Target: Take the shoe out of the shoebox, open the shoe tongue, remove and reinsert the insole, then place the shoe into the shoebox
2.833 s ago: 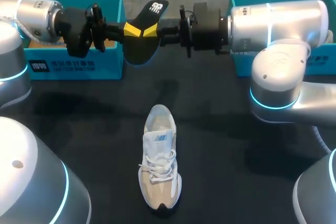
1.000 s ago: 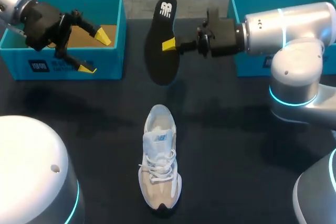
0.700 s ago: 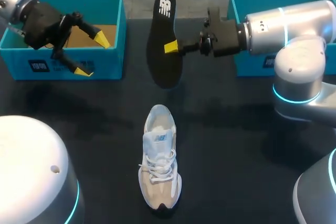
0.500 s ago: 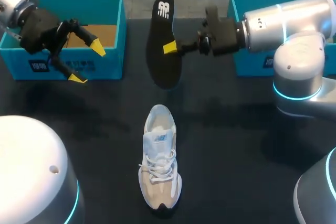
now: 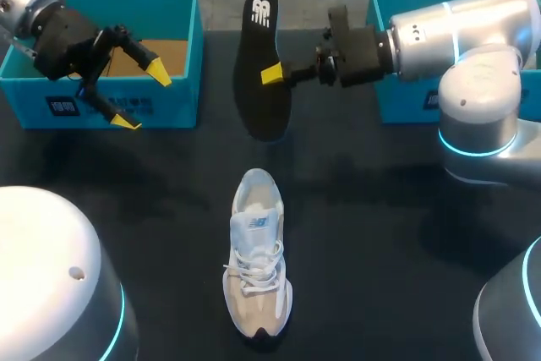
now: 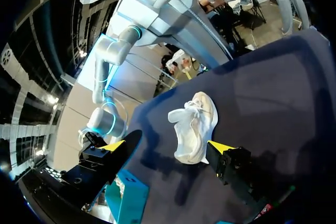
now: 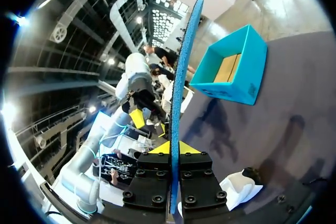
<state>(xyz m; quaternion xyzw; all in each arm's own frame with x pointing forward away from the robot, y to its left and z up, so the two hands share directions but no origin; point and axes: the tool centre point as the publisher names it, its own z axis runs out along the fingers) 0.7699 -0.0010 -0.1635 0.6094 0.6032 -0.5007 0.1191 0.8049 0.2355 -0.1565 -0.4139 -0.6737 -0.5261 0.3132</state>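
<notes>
Insole (image 5: 260, 95) pinched in R gripper (image 5: 272, 73) near far table (image 5: 169, 175) edge; L gripper (image 5: 142, 97) wide at shoebox (image 5: 179, 107) front

left jaws: spread wide | shoe (image 6: 192, 126): ahead, on dark table (image 6: 273, 87)

A black table (image 5: 380, 234) fills the scene; its matte top is dimly lit, with soft, blurred shadows near its middle.
</notes>
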